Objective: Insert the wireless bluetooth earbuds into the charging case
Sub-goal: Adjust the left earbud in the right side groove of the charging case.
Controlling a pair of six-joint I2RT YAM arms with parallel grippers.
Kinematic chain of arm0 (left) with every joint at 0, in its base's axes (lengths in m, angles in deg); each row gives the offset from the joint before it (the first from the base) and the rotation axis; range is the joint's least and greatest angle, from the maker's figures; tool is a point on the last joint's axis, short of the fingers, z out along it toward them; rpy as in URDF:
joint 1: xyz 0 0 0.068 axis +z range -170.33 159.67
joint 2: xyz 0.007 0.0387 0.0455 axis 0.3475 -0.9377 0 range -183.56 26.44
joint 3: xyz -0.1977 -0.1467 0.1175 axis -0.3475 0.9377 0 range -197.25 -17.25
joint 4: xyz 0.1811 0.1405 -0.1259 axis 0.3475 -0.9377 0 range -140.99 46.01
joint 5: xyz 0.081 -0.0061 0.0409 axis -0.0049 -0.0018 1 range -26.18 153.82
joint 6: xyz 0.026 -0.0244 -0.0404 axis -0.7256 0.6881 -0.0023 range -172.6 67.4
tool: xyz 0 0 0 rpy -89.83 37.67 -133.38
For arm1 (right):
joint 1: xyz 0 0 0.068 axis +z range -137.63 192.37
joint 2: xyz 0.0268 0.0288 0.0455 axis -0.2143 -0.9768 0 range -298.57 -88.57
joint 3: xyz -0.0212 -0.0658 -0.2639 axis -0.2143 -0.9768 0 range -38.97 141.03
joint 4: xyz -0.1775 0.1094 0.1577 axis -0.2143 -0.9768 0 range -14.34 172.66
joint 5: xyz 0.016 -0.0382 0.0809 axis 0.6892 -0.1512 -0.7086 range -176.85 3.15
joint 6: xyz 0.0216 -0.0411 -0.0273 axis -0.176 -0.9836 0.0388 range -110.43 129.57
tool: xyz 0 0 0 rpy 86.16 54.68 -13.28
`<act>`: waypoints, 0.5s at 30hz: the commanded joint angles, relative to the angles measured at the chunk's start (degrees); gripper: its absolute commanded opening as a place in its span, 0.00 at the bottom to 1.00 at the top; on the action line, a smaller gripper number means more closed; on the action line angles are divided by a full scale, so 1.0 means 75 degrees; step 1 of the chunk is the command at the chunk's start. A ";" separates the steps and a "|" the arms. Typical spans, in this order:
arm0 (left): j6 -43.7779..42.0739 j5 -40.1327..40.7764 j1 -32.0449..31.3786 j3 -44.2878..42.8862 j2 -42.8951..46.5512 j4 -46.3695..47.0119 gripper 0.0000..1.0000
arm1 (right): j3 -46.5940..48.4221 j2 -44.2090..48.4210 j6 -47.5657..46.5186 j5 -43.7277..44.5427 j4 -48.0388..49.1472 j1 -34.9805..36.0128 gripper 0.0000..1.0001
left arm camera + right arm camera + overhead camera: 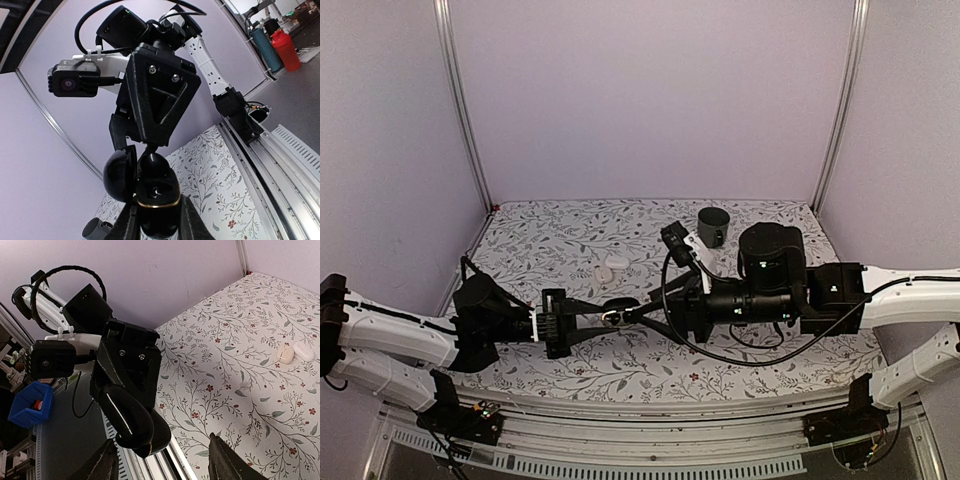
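Lying beyond the gripped black case (157, 200): white pieces (612, 267), grey cup (714, 226).

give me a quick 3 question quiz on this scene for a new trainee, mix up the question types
1. True or false: the lid of the black charging case is shut.
2. What holds the case? A. the left gripper B. the right gripper C. nothing, it lies on the table
3. Fill in: ___ small white pieces lie side by side on the table.

Key: 1 false, the lid stands open. 2 A. 3 two.
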State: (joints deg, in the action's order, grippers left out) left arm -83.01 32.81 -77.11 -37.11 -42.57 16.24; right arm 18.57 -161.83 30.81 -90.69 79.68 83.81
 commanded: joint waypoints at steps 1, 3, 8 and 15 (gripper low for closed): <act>-0.0026 0.0032 -0.0117 -0.0133 -0.0007 -0.0035 0.00 | -0.0106 -0.0141 0.0031 -0.0133 0.0167 -0.0058 0.62; -0.0024 0.0038 -0.0122 -0.0156 -0.0037 -0.0028 0.00 | -0.0102 -0.0163 0.0008 -0.0147 0.0165 -0.0051 0.62; -0.0017 0.0049 -0.0158 -0.0245 -0.0154 0.0002 0.00 | -0.0093 -0.0204 -0.0032 -0.0054 0.0136 -0.0058 0.62; -0.0019 0.0145 -0.0190 -0.0268 -0.0175 0.0013 0.00 | -0.0078 -0.0223 -0.0012 0.0250 0.0075 -0.0062 0.62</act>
State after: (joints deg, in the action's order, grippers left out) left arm -83.01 33.25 -77.61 -37.79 -43.71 16.06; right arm 18.57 -162.96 30.76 -90.58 79.72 83.81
